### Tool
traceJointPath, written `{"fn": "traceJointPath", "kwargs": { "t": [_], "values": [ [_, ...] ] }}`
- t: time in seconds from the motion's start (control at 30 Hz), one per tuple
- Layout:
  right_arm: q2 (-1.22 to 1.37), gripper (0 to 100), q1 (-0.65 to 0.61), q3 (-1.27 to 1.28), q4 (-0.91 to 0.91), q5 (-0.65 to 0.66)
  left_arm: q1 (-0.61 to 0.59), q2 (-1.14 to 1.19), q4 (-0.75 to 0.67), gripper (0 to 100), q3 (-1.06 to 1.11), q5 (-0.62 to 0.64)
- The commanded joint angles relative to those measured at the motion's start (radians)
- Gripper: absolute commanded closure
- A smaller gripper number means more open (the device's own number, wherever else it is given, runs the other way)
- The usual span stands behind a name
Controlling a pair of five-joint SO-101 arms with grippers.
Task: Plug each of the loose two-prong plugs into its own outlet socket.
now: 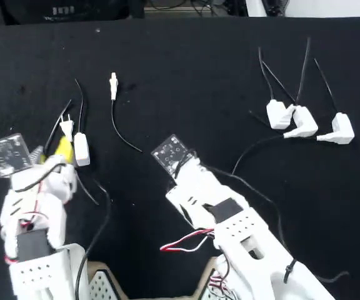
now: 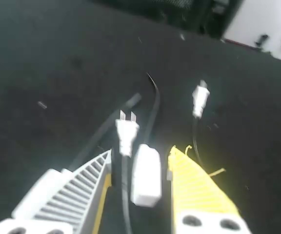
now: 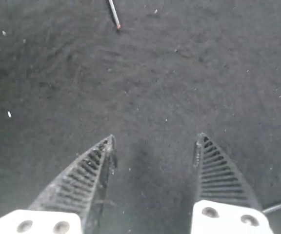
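My left gripper (image 2: 141,152) is open well above the black mat, one finger grey (image 2: 82,187), the other yellow (image 2: 199,190). Between them show a white two-prong plug (image 2: 126,136) on a black cord and a white socket block (image 2: 146,174), side by side. In the high view this plug (image 1: 67,128) and socket (image 1: 81,149) lie just ahead of the left gripper (image 1: 67,153). A second loose plug (image 1: 113,84) (image 2: 199,100) lies farther out. My right gripper (image 3: 155,141) is open over bare mat, at the table's middle on the right arm (image 1: 220,209).
Three more white plug-and-socket pieces (image 1: 304,122) with black cords lie at the back right. A cord end (image 3: 113,14) lies ahead of the right gripper. Square circuit boards (image 1: 7,154) sit on both arms. Black cables trail beside the arms.
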Motion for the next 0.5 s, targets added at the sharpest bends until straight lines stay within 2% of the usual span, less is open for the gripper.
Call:
{"fn": "traceJointPath", "kwargs": {
  "t": [0.0,0.23,0.47],
  "values": [
    [-0.028,75.6,-0.017,0.004,-0.028,-0.006,-0.096,-0.002,0.140,81,-0.269,-0.078],
    [-0.030,75.8,-0.015,0.002,-0.029,-0.003,-0.153,0.052,0.210,81,-0.414,-0.163],
    [-0.030,75.8,-0.015,0.002,-0.029,0.002,-0.171,0.446,0.222,81,-0.493,-0.167]
  ]
}}
